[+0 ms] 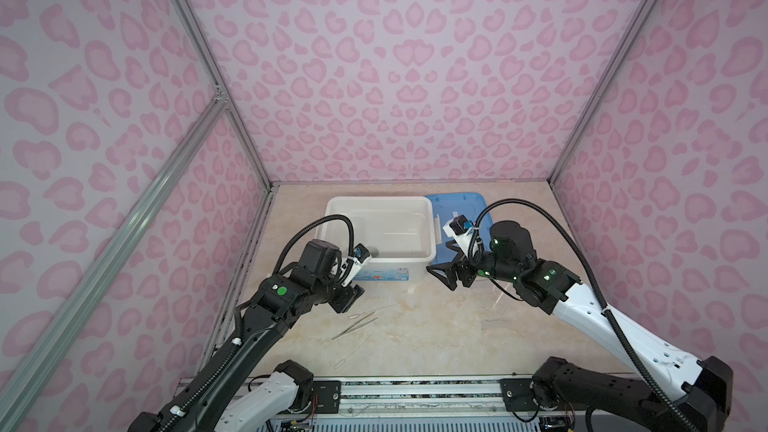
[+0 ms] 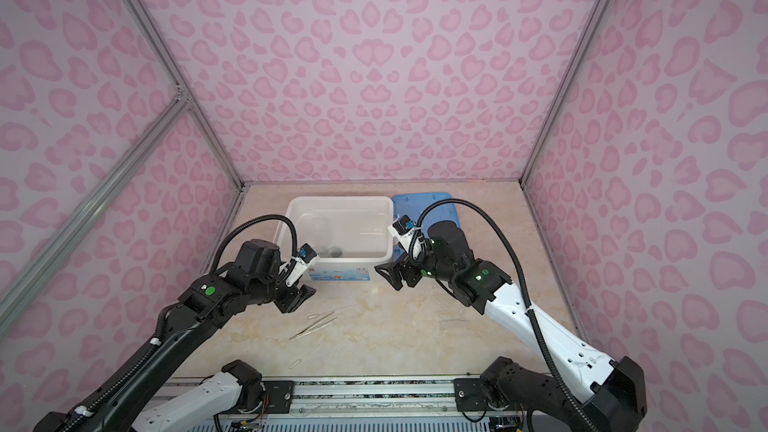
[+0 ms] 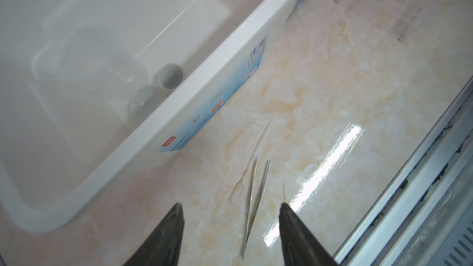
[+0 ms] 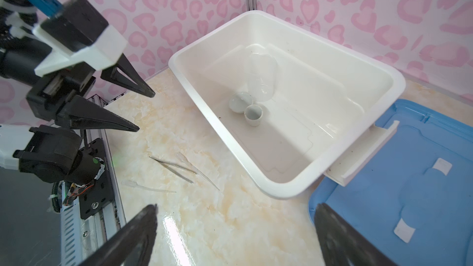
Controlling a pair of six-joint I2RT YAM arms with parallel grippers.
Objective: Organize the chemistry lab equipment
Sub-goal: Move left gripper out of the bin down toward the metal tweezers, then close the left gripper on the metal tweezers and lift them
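Thin metal tweezers (image 3: 253,205) (image 1: 355,328) lie on the marble table in front of the white bin. One clear dropper (image 3: 250,159) (image 4: 199,170) lies beside them, and another dropper (image 4: 148,188) lies nearer the front rail. My left gripper (image 3: 230,204) (image 1: 351,297) hovers open above the tweezers and holds nothing. Inside the bin a clear beaker (image 4: 261,78) lies on its side next to two small round dishes (image 4: 240,102) (image 4: 253,116). My right gripper (image 4: 236,205) (image 1: 442,278) stands open and empty by the bin's front right corner.
The large white bin (image 1: 332,209) (image 2: 293,209) stands at the back middle of the table. A flat blue lid (image 1: 457,205) (image 4: 409,188) lies against its right side. Pink patterned walls close in three sides, and a metal rail (image 1: 415,392) runs along the front edge.
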